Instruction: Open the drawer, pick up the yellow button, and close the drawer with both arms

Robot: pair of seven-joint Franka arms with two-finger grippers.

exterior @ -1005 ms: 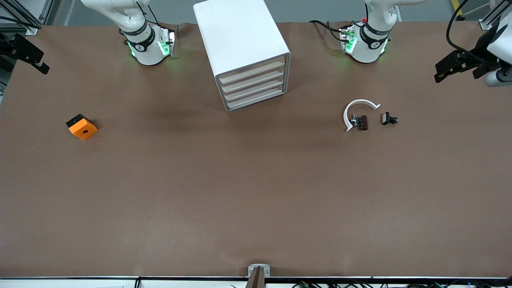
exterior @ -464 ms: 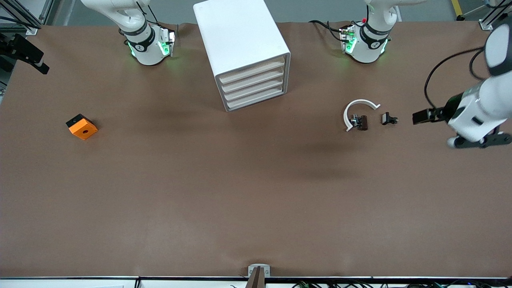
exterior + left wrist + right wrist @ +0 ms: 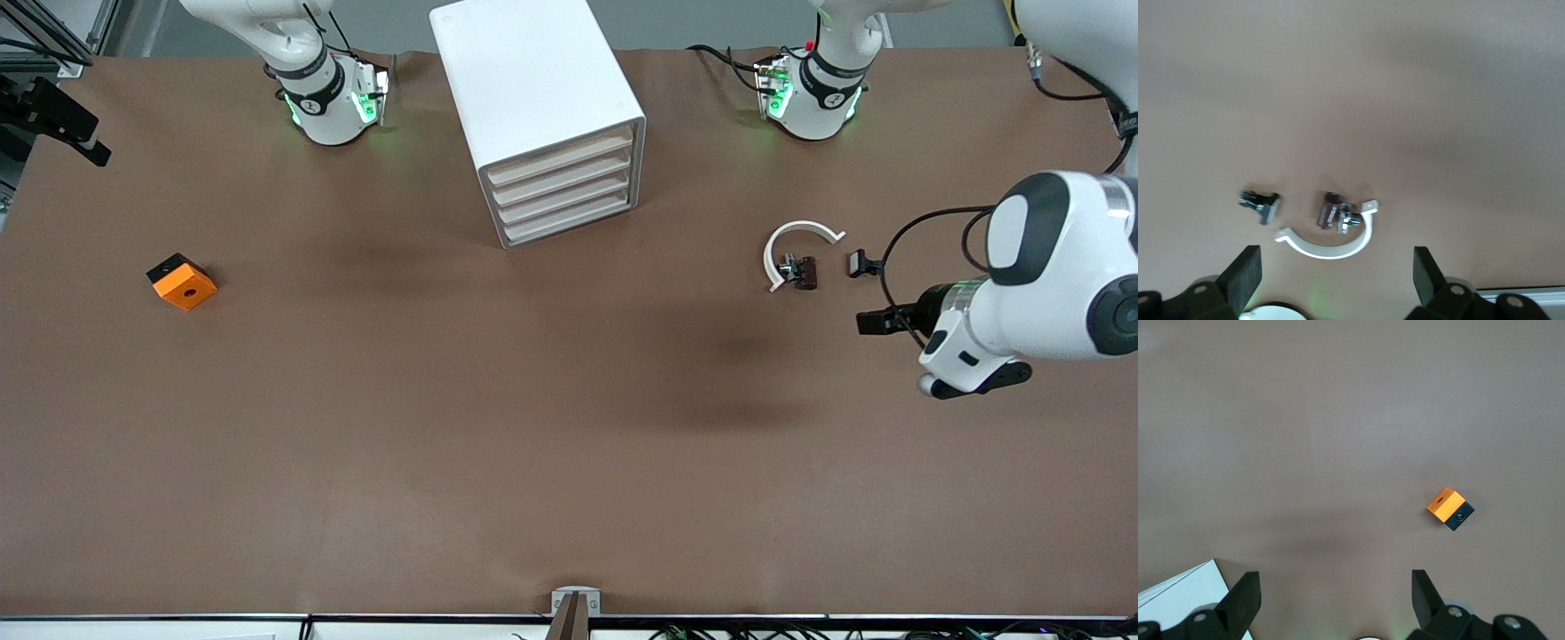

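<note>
Drawer (image 3: pixel 562 158) sits shut, well apart from both grippers' spread fingers (image 3: pixel 1243 275).

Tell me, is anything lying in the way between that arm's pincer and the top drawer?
Partly. The white curved clip and two small dark parts beside it lie on the table between the open left pincer and the cabinet. The pincer is up in the air, so it could likely pass above them. The drawer is shut.

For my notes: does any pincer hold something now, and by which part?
Nothing is held. The left pincer is open over the white curved clip; the right pincer is open over the table.
</note>
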